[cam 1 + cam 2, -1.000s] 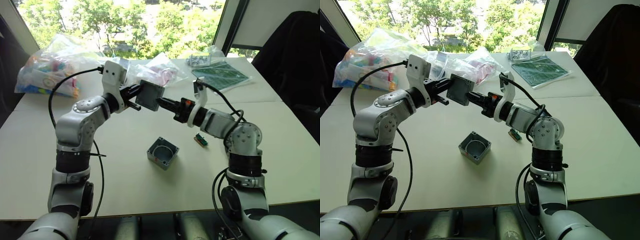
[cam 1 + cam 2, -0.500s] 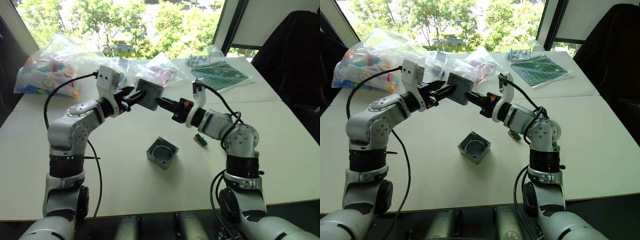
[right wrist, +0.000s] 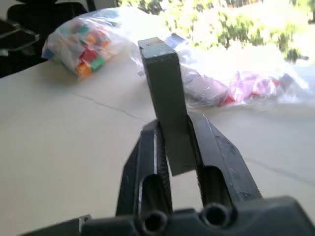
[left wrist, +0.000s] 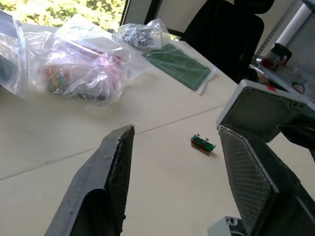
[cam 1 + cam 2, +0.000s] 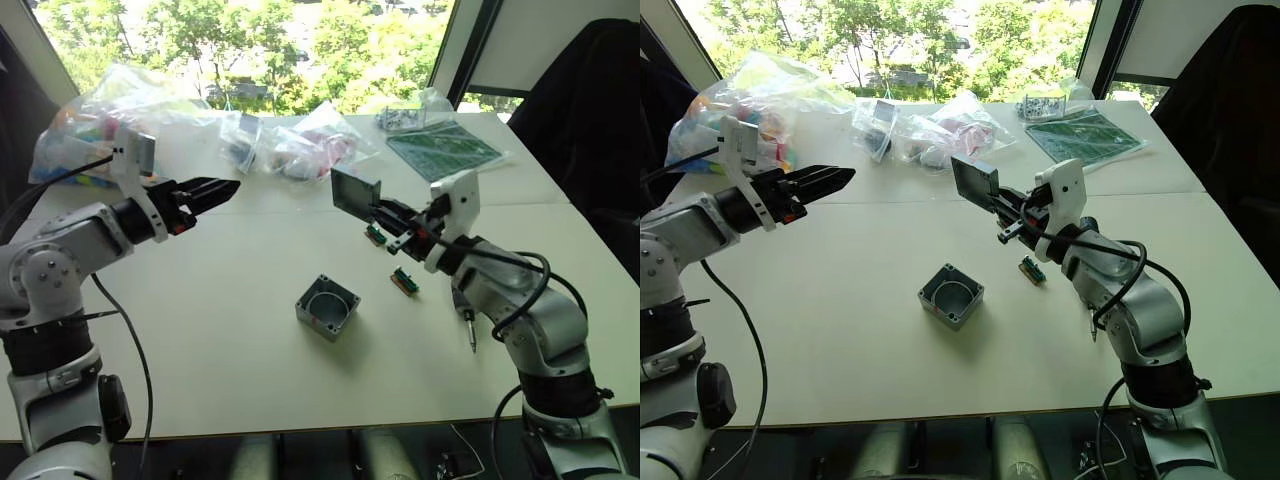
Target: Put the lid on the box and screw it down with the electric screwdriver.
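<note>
White table under a sunlit window. Box open at table centre. Lid held aloft on edge, pinched in right gripper. Left gripper empty, fingers spread, raised well left. Electric screwdriver lying beside right arm. Plastic bags beyond.

Open worktop rings the box on its left and near sides. To its right lie a small green part and the electric screwdriver; plastic bags crowd the far edge.
</note>
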Action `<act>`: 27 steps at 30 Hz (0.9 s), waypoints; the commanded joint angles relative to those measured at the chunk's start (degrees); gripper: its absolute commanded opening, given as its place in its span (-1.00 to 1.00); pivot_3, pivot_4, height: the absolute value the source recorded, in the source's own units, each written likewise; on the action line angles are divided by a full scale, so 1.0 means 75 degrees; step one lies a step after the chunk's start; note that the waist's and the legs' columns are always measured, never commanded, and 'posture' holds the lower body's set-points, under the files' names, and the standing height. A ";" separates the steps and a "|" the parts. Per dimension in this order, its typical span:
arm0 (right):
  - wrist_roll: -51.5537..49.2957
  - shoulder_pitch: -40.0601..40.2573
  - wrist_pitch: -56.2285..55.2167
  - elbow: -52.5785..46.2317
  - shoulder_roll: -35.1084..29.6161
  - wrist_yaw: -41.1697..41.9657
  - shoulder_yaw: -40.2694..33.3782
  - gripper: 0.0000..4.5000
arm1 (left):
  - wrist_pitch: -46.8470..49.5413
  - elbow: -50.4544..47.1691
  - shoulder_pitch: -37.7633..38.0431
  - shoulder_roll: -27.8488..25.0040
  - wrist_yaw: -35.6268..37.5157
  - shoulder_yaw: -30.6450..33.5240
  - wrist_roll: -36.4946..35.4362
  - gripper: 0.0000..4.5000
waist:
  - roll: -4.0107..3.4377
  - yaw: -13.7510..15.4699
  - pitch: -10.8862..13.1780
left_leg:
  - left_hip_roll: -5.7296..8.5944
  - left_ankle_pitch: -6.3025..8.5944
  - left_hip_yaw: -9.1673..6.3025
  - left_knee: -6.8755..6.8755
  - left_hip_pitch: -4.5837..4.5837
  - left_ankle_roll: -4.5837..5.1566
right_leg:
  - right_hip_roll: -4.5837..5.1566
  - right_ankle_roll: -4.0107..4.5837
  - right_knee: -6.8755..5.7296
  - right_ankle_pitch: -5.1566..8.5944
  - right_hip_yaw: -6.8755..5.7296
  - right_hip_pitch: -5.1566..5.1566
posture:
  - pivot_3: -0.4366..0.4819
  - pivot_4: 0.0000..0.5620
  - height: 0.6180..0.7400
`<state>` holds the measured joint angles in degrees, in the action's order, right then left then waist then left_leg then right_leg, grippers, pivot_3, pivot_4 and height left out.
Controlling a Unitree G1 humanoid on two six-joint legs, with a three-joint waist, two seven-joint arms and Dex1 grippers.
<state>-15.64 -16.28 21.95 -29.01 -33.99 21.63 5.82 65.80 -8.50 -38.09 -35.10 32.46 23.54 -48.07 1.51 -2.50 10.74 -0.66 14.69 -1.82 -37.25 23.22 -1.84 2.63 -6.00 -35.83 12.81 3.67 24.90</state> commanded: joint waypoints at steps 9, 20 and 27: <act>0.6564 0.2289 -0.5037 -0.0134 -0.0810 -0.1299 0.1188 -0.94 | -0.0275 0.0155 -0.0224 -0.0123 0.0858 -0.1411 0.0074 -0.94 | 0.0018 0.0000 0.0007 | -0.0001 -0.0028 0.0009 -0.0003 -0.0026 -0.0049 | -0.0003 0.0018 -0.0016 0.0014 0.0011 -0.0007 | -0.05 -0.47 1.00; 0.8724 0.1844 -0.6203 0.1669 -0.0423 -0.2642 0.1748 -0.94 | -0.1161 0.0445 -0.0716 -0.0593 0.3382 -0.4070 0.0980 -0.94 | 0.0037 -0.0030 0.0009 | 0.0000 -0.0030 0.0021 0.0001 -0.0057 -0.0051 | -0.0002 0.0045 0.0004 0.0002 0.0024 -0.0042 | -0.05 -0.47 1.00; 0.8980 0.1692 -0.6560 0.2010 -0.0350 -0.2826 0.1831 -0.94 | -0.2189 0.1033 -0.0756 -0.0603 0.4244 -0.4899 0.1940 -0.94 | 0.0038 -0.0001 0.0010 | -0.0004 -0.0031 0.0016 0.0010 -0.0083 -0.0050 | -0.0011 0.0039 -0.0022 0.0011 0.0028 -0.0050 | -0.05 -0.47 1.00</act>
<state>51.13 -3.22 -26.05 -13.53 -37.03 1.30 19.51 52.41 -0.89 -42.91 -39.41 62.63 -12.43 -35.59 1.80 -2.51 10.81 -0.68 14.46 -1.68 -37.17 22.60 -2.22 2.56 -5.71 -35.98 12.90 3.89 24.51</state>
